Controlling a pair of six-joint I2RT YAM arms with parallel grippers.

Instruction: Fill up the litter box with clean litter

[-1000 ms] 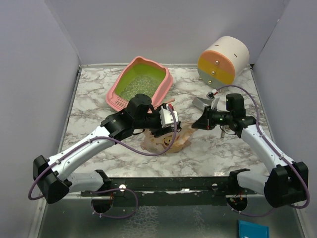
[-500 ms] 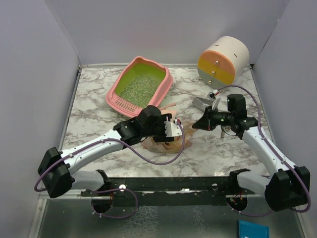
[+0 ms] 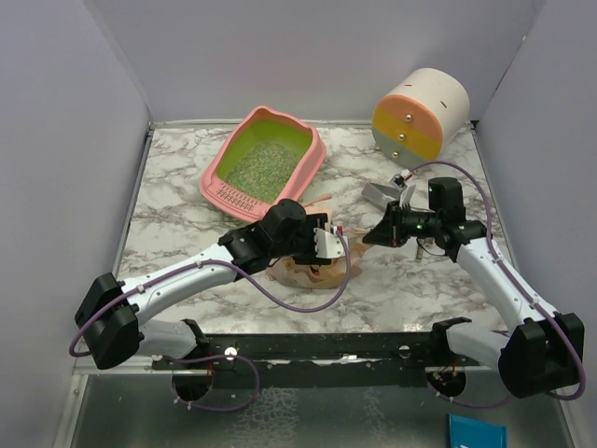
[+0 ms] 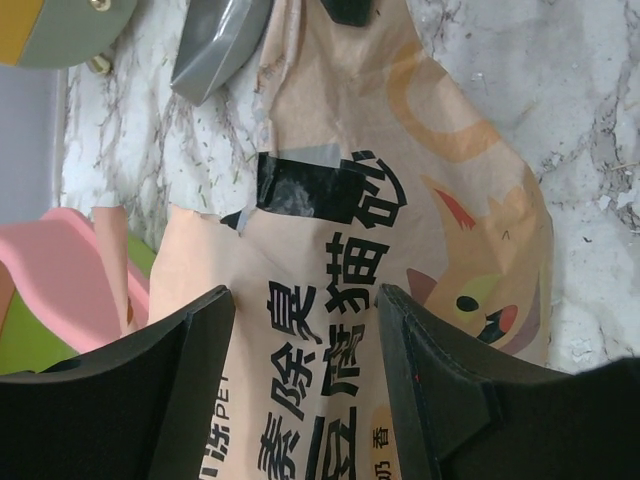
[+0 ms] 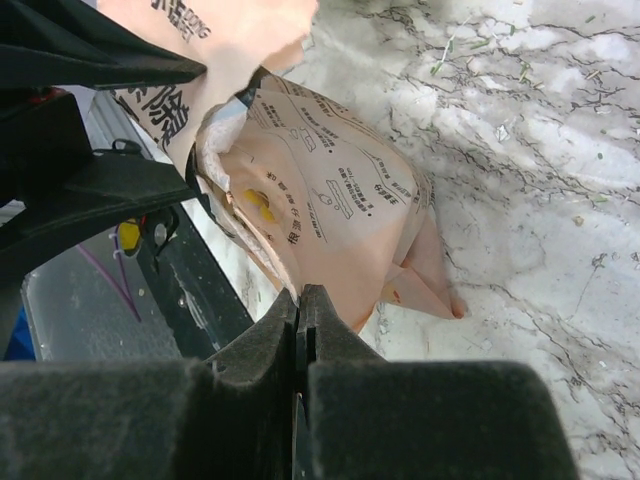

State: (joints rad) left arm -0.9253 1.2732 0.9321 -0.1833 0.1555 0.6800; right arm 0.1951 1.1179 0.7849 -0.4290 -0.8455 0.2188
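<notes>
The litter box [image 3: 229, 194] sits at the back, a little left of centre, some clean litter [image 3: 261, 168] on its green floor; the pouch [image 4: 350, 240] lies mid-table, nearer the front. The left gripper [image 4: 300, 300] hovers over it, jaws spread, holding nothing; the right gripper [image 5: 300, 298] is pinched tight at the pouch's edge, whether gripping it I cannot tell. Likely step: grasping the pouch; next, lower and close across it.

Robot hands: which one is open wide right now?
The left hand: its two black fingers stand apart above the orange cat pouch. The right hand is pinched shut.
</notes>
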